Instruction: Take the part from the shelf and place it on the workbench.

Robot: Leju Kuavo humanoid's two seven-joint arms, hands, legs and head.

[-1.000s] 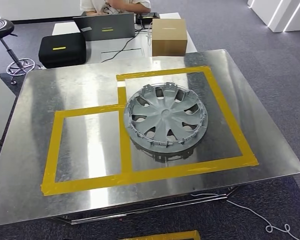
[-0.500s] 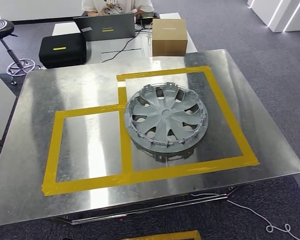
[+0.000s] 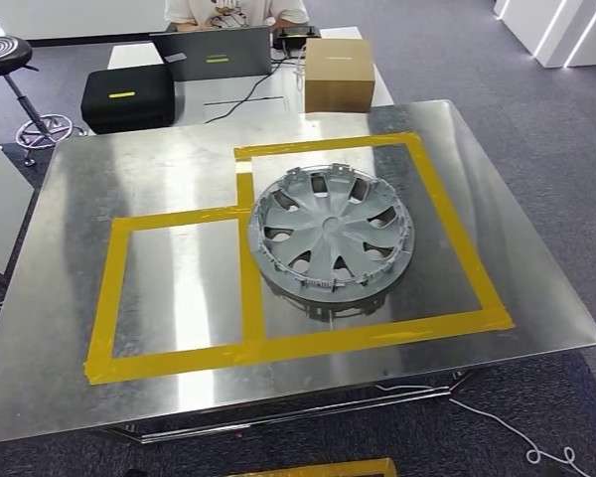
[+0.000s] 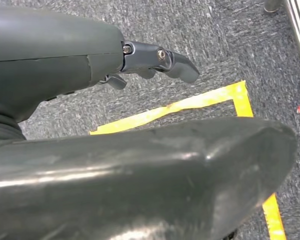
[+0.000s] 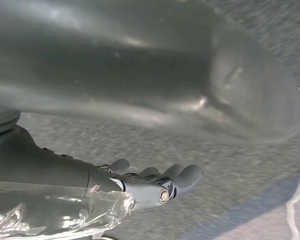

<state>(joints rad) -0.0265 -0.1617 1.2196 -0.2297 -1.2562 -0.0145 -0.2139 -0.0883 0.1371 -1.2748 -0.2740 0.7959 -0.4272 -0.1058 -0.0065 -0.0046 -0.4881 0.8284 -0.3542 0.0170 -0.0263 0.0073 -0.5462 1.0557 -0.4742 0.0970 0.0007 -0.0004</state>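
On bench (image 3: pixel 70 298), inside taped square, hubcap (image 3: pixel 330 237) lay flat, judged light, stiff, best held by rim; left hand (image 4: pixel 152 57) and right hand (image 5: pixel 156 182) hung released.

Looks like an office turned robot test lab. Grey carpet (image 3: pixel 520 109) throughout, no shop flooring. Steel workbench (image 3: pixel 70 298) has yellow tape (image 3: pixel 250 288) marking out zones; more yellow tape on the floor (image 4: pixel 186 104). Behind it a white desk (image 3: pixel 205 94) with a laptop (image 3: pixel 213 52), a black case (image 3: pixel 126 97), a cardboard box (image 3: pixel 339 74) and cables, and a person (image 3: pixel 227 10) seated at it. Stool (image 3: pixel 10 60) at far left, loose cable (image 3: pixel 520 437) on the carpet under the bench.
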